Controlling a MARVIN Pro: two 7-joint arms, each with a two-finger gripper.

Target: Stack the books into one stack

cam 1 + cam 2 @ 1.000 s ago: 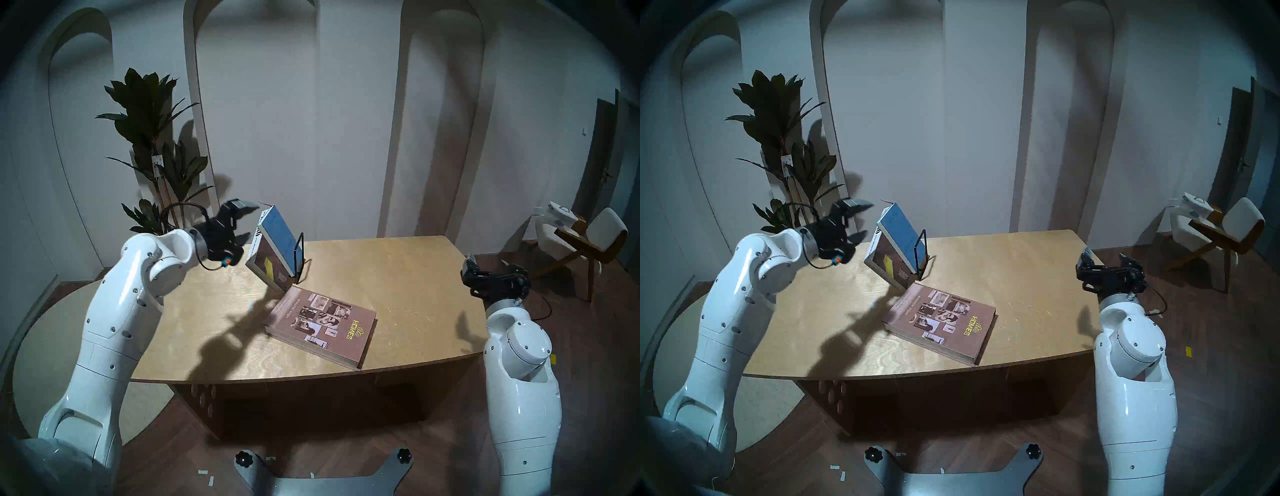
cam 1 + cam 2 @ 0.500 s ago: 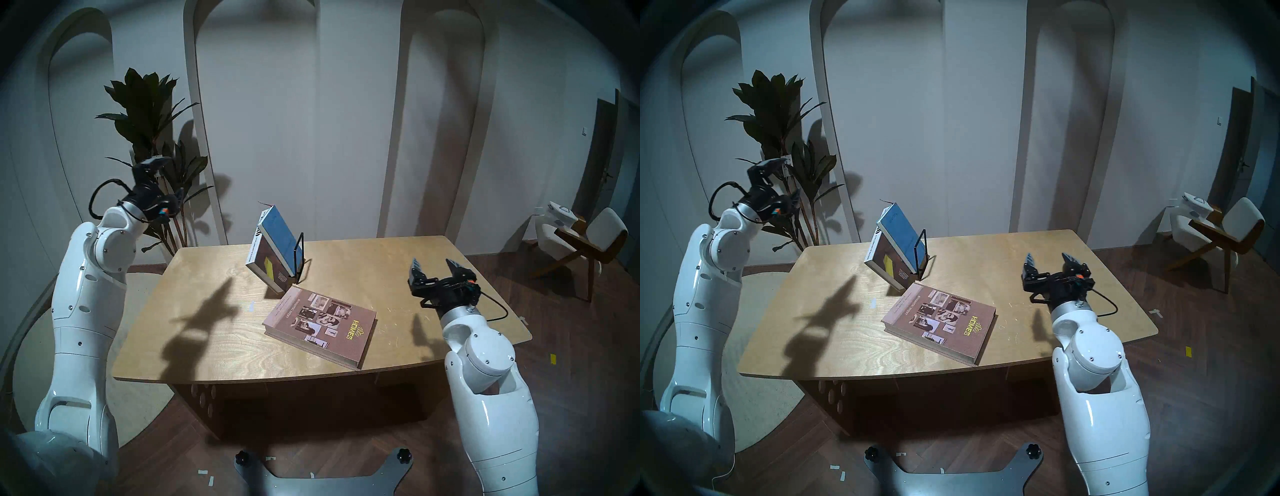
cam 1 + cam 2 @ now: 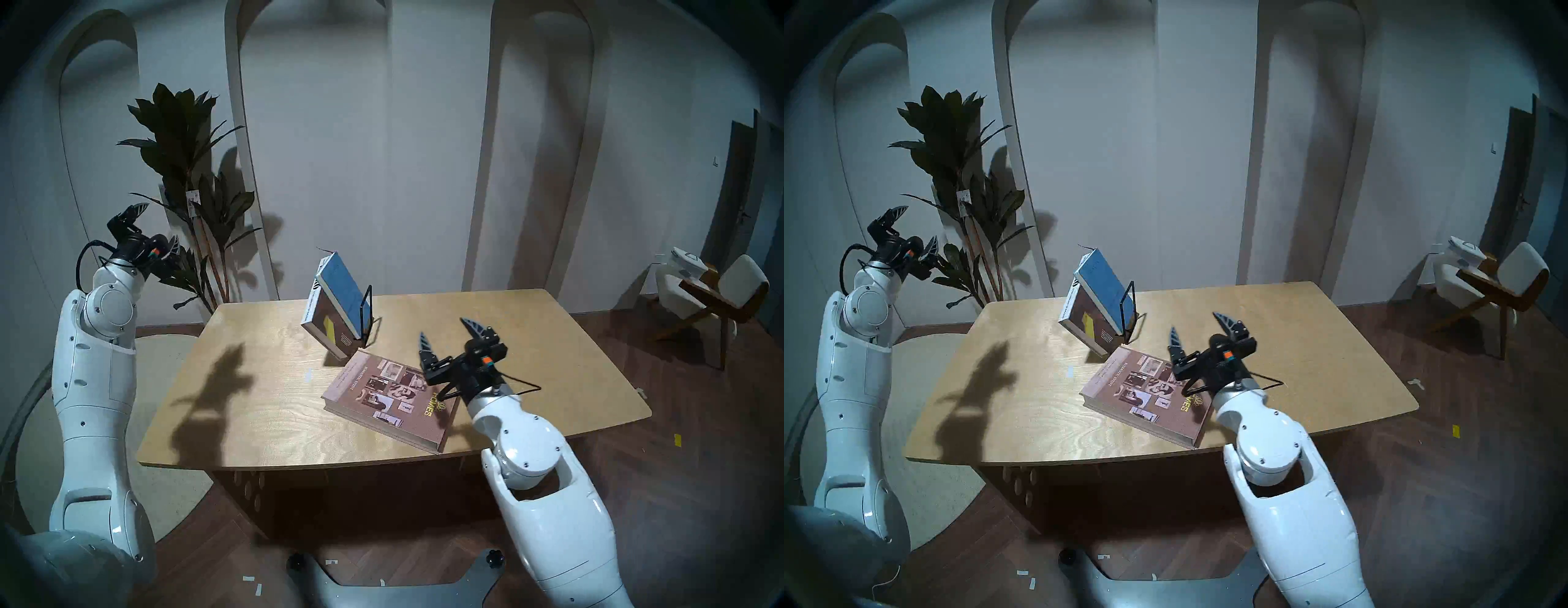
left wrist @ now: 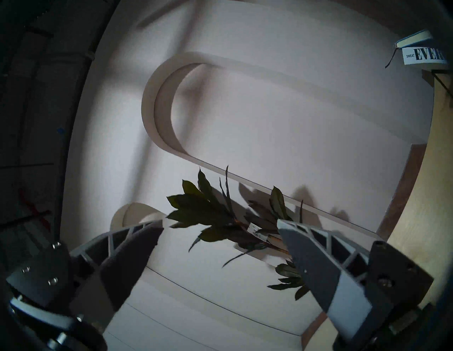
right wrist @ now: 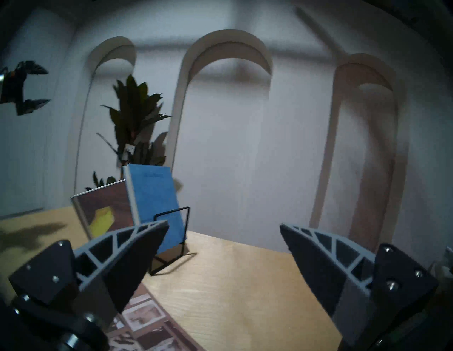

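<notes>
Right gripper [image 3: 445, 337] empty, jaws wide, over the flat HOMES book's [image 3: 382, 395] right part. Blue book [image 3: 341, 293] and EVERO book [image 3: 324, 325] lean in the rack [image 3: 367, 316], far-left of it. Left gripper [image 3: 155, 229] spread, off-table left: right arm nearer.

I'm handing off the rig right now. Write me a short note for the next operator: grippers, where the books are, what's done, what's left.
Left gripper: open, empty, raised off the table's left side near the plant.
Right gripper: open, empty, over the far right corner of the HOMES book, facing the rack.
HOMES book: flat on the table, front centre.
EVERO book and blue book: leaning together in the black wire rack, just behind the HOMES book.
Done: nothing stacked yet.
Left: take the EVERO and blue books out of the rack and lay them flat on the HOMES book.
</notes>
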